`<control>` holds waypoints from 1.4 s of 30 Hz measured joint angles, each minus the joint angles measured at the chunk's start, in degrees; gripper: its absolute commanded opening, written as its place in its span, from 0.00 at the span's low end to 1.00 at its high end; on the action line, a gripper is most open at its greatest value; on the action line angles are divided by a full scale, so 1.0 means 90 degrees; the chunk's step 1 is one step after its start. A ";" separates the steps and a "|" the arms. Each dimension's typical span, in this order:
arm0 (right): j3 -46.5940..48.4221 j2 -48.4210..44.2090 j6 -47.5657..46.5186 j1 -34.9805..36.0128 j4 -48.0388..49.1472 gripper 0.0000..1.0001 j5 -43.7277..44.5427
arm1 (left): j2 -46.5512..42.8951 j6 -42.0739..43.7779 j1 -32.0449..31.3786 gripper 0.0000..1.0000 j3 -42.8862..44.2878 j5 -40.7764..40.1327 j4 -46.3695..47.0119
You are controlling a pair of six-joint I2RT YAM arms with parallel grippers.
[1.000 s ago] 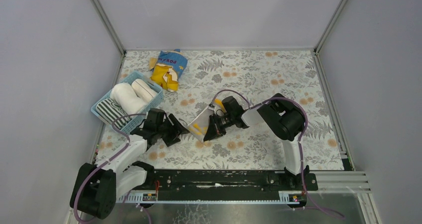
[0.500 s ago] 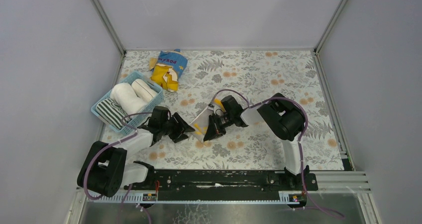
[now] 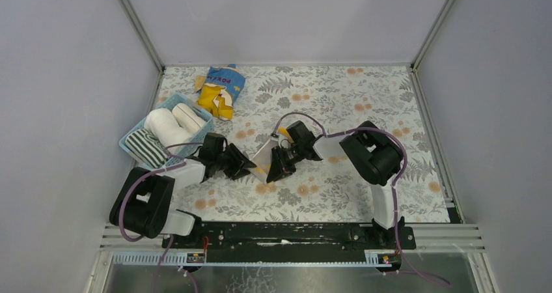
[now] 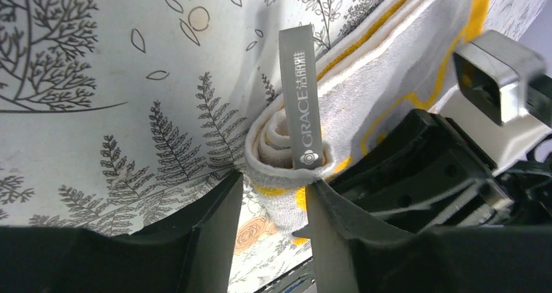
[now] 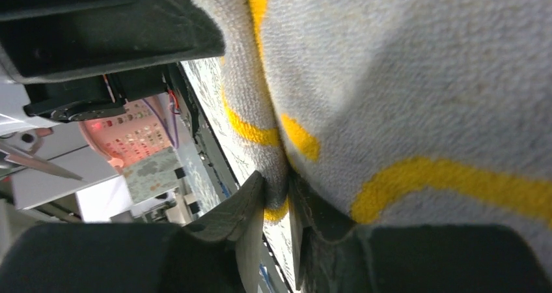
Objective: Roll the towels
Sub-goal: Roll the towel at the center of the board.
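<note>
A: Where's our towel [image 4: 390, 78]?
B: On the bench [image 3: 338, 97], part rolled. Our left claw [image 4: 273, 182] straddles the rolled end, half open; our right claw [image 5: 276, 189] pinches an edge. We should squeeze gently, keeping the roll tight.

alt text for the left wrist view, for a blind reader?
The rolled end of a beige towel with yellow marks sits between the two black fingers of the left hand, a grey GRACE loop tag lying over it. Leaf-print tablecloth underneath.
</note>
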 measured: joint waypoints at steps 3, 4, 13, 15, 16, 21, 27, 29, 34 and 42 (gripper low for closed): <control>0.0136 -0.0240 -0.0364 0.0002 -0.0544 0.39 0.0393 | 0.0117 -0.0109 0.0000 0.34 0.0002 -0.0019 0.0100; 0.0185 -0.0345 -0.0510 0.0005 -0.0750 0.41 0.0573 | 0.0146 -0.0146 0.0000 0.33 0.0002 -0.0024 0.0131; 0.0476 -0.1513 -0.1967 0.0505 -0.2317 0.51 0.2730 | 0.0257 -0.0216 -0.0002 0.31 0.0046 -0.0092 0.0187; 0.0476 -0.1870 -0.2358 0.0784 -0.2484 0.51 0.3330 | 0.0289 -0.0214 -0.0002 0.31 0.0097 -0.0119 0.0155; 0.0476 -0.2004 -0.2511 0.0901 -0.2526 0.51 0.3517 | 0.0306 -0.0211 -0.0002 0.31 0.0121 -0.0136 0.0143; 0.0478 -0.2438 -0.3308 0.1462 -0.2540 0.51 0.3988 | 0.0357 -0.0206 -0.0002 0.32 0.0206 -0.0204 0.0080; 0.0515 -0.2276 -0.3687 0.1593 -0.2375 0.51 0.3699 | 0.0393 -0.0182 -0.0002 0.32 0.0253 -0.0221 0.0044; 0.0563 -0.2076 -0.3742 0.1593 -0.2288 0.51 0.3665 | 0.0408 -0.0172 -0.0002 0.32 0.0277 -0.0221 0.0024; 0.0593 -0.1753 -0.3876 0.1593 -0.2280 0.51 0.3721 | 0.0483 -0.0131 -0.0002 0.32 0.0362 -0.0231 -0.0017; 0.0680 -0.1637 -0.3995 0.1596 -0.2300 0.51 0.4177 | 0.0580 -0.0053 -0.0002 0.32 0.0464 -0.0238 -0.0039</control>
